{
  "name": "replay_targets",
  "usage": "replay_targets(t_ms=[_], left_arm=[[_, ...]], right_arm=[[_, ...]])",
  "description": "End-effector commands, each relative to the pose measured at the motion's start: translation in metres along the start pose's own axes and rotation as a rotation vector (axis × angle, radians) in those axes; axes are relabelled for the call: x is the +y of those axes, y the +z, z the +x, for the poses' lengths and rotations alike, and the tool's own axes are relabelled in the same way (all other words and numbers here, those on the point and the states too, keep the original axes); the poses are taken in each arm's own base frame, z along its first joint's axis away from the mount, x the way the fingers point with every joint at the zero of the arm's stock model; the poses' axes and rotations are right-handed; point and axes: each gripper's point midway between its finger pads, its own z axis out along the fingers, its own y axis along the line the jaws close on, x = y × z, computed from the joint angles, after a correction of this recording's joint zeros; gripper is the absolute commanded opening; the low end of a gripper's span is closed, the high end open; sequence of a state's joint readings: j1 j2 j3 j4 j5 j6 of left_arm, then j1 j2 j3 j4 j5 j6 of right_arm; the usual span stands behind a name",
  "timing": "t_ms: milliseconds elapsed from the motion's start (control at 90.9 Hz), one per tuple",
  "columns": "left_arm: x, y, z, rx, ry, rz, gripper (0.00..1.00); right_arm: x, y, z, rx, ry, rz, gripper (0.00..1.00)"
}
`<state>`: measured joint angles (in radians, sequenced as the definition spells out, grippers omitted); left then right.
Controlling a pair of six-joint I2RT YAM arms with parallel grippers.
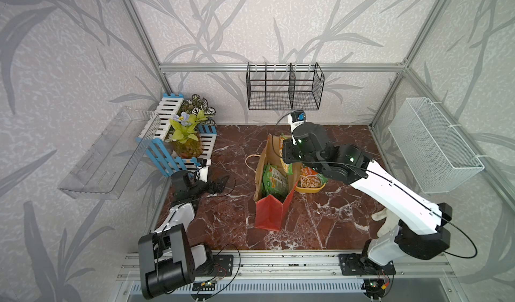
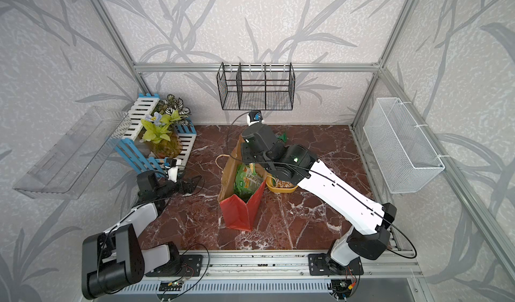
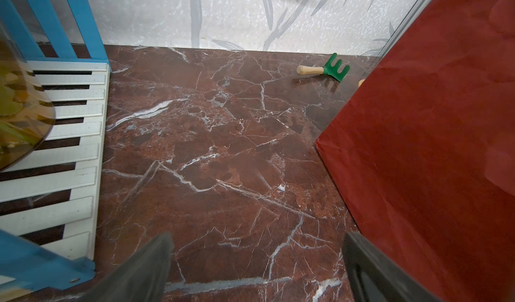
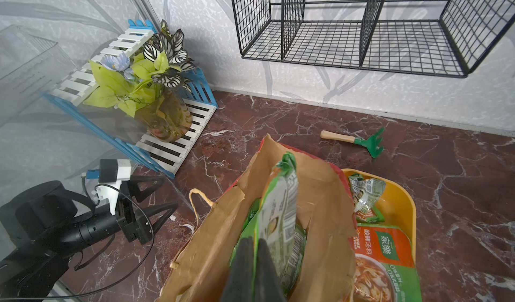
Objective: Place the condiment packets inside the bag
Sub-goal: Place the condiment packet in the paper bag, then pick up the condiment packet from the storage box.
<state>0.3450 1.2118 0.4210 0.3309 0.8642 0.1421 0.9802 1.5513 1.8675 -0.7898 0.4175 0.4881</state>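
Our right pincer (image 4: 255, 242) has its two dark fingers pressed together on the top edge of a green packet (image 4: 278, 211). The packet stands on edge in the open mouth of the bag (image 4: 211, 231). In both top views the wrist above hides the grip.

We take twelve o'clock as the back wall. More green packets (image 1: 274, 179) lie deeper against the brown inside of the bag, and both top views show them. The bag stands upright near the middle of the marble table (image 1: 223, 225), with its red front (image 2: 239, 214) facing six o'clock.

Just beside the bag at its three o'clock is a yellow tub (image 4: 401, 197). It holds a green-and-orange packet (image 4: 384, 258) lying flat and a crumpled packet (image 4: 365, 194) beyond it. At the bag's one o'clock, apart from it, a small green rake (image 4: 370, 143) lies on the table.

Our left pincer (image 3: 257, 236) is at the bag's nine o'clock, its fingers spread wide with nothing between them. It hangs low over bare table, between the bag's red side and the blue-and-white plant stand (image 1: 178, 136) at ten o'clock. A vase of leaves (image 1: 186, 147) sits on that stand.
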Motion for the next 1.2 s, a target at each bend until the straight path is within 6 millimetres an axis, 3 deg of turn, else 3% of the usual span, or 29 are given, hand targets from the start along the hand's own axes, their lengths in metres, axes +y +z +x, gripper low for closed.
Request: replay_targets(t_ms=[0, 77, 187, 308, 484, 627, 737, 880, 1001, 1188], left_arm=[[0.002, -0.004, -0.010, -0.034, 0.020, -0.013, 1.00], [0.001, -0.003, -0.010, -0.034, 0.022, -0.009, 1.00], [0.001, -0.003, -0.009, -0.032, 0.024, -0.003, 1.00], [-0.001, -0.003, -0.008, -0.030, 0.027, 0.004, 1.00], [-0.002, -0.003, -0.007, -0.029, 0.027, 0.009, 1.00], [-0.002, -0.003, -0.007, -0.029, 0.029, 0.013, 1.00], [-0.003, -0.003, -0.007, -0.027, 0.030, 0.018, 1.00], [-0.004, -0.003, -0.007, -0.028, 0.032, 0.020, 1.00], [-0.004, -0.002, -0.006, -0.025, 0.030, 0.025, 1.00], [-0.005, -0.002, -0.005, -0.021, 0.030, 0.030, 1.00]], right_arm=[[0.006, 0.007, 0.005, 0.008, 0.008, -0.009, 0.00], [0.008, 0.010, 0.007, 0.019, 0.009, -0.016, 0.02], [0.008, 0.008, 0.006, 0.026, 0.002, -0.014, 0.39], [0.000, -0.011, -0.009, -0.023, 0.009, -0.004, 0.59], [-0.040, -0.047, -0.022, -0.108, 0.037, 0.076, 0.65], [-0.107, -0.055, -0.009, -0.098, 0.176, 0.168, 0.66], [-0.158, -0.041, 0.022, -0.029, 0.257, 0.258, 0.66], [-0.202, -0.009, 0.068, 0.112, 0.336, 0.292, 0.67], [-0.225, 0.024, 0.103, 0.220, 0.372, 0.293, 0.67], [-0.241, 0.074, 0.136, 0.335, 0.364, 0.286, 0.67]])
